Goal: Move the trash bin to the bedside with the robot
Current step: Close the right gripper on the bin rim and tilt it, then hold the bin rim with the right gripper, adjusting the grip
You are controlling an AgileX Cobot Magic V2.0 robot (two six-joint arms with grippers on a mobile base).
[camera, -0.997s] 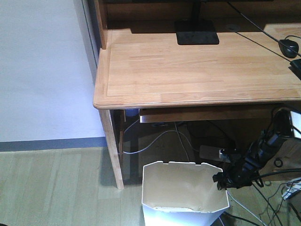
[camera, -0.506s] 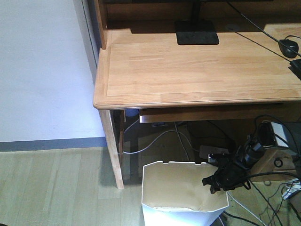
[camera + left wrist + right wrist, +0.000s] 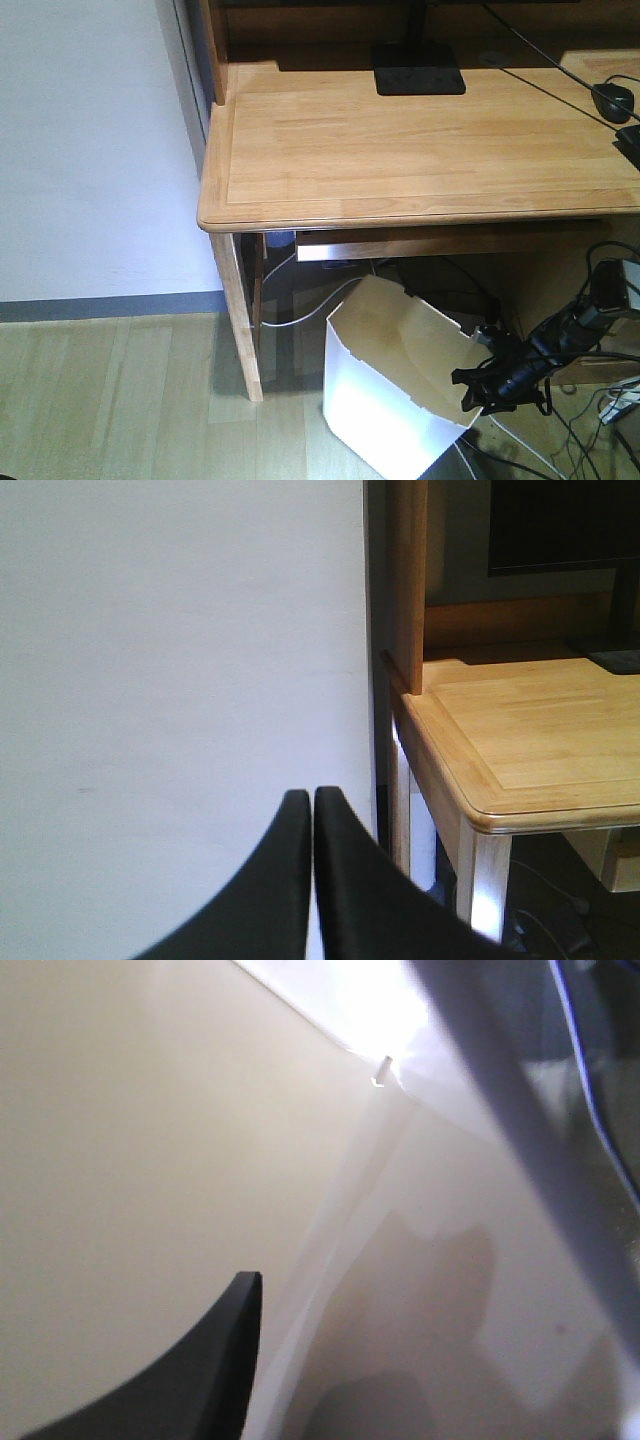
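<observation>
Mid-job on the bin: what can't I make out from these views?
Front view: right gripper dark and small; grip on the trash bin rim unclear.
Front view: bin's base cut by bottom edge.
Right wrist view: one finger shows; bin wall fills the blurred frame.
Bed: in no view.

Light wooden counter (image 3: 400, 140) beside white wall (image 3: 90, 150), black monitor base (image 3: 419, 80) at far edge, mouse (image 3: 613, 98) right, white cable (image 3: 290, 323) underneath, pale floor (image 3: 110, 400).
</observation>
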